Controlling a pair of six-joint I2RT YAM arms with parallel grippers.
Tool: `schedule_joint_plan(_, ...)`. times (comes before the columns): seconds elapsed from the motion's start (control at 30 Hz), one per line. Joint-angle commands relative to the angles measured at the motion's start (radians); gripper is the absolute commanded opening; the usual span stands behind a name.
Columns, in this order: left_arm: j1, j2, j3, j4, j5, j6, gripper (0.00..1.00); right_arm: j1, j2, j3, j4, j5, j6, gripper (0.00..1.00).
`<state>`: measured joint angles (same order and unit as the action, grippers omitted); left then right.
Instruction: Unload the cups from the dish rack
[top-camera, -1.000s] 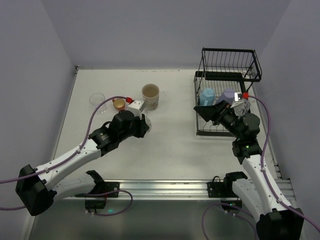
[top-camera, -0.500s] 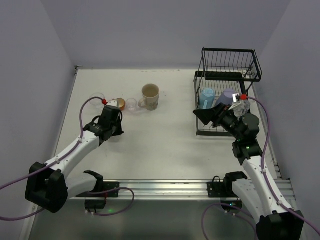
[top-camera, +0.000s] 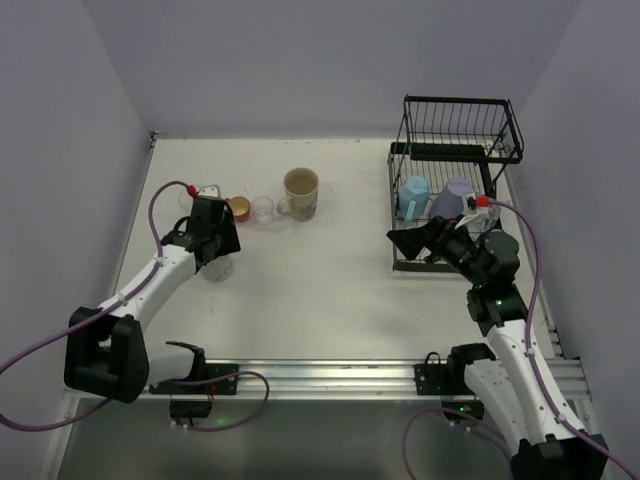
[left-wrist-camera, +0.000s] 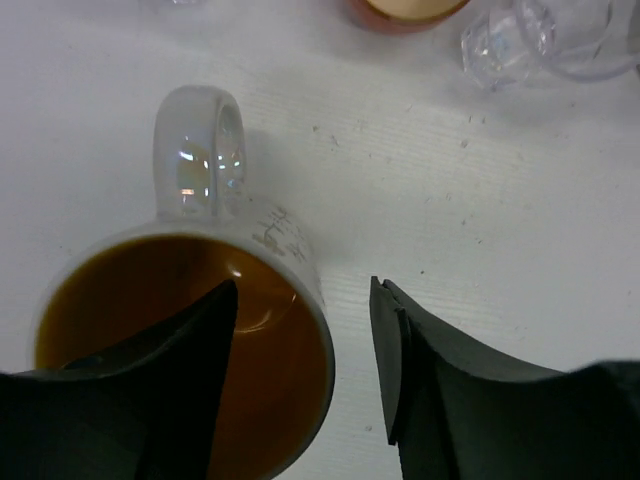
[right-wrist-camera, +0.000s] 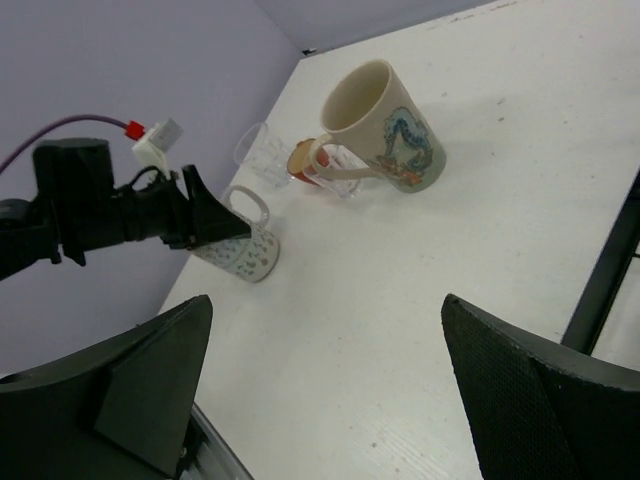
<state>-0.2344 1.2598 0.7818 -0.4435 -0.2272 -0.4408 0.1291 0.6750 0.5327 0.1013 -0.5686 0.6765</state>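
Table (top-camera: 330, 285): rack (top-camera: 460, 101) holds blue cup (top-camera: 415, 190), lavender cup (top-camera: 456, 192) (lower tier).

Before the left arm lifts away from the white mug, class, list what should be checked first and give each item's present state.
1. White mug upright on the table: ok.
2. Left gripper let go of the mug wall: ok, there is a gap on both sides.
3. Left gripper clear of the mug: not ok, one finger hangs inside it, so lift straight up.
4. Right gripper open: ok.
5. Dish rack emptied: not ok, the light blue cup and lavender cup sit in its lower tray.
6. Right gripper aimed at the rack: not ok, it points across the table toward the beige mug.
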Motion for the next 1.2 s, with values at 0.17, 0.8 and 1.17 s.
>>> schedule_joint_plan(0.17,0.017,-0.056,0.097,0.04,0.011,0.037,0.85,0.003,-0.015,0.053,-0.167,0.199,-0.163,0.99)
schedule_joint_plan(0.8,-0.233,-0.43,0.056,0.322,0.704,0.142,1.0,-0.127,0.032,0.184,-0.393,0.901,-0.281,0.99)
schedule_joint_plan(1.17,-0.44,-0.562,-0.026,0.215,0.421,0.249,1.0,-0.221,0.238,0.211,-0.419,1.09,-0.298,0.99)
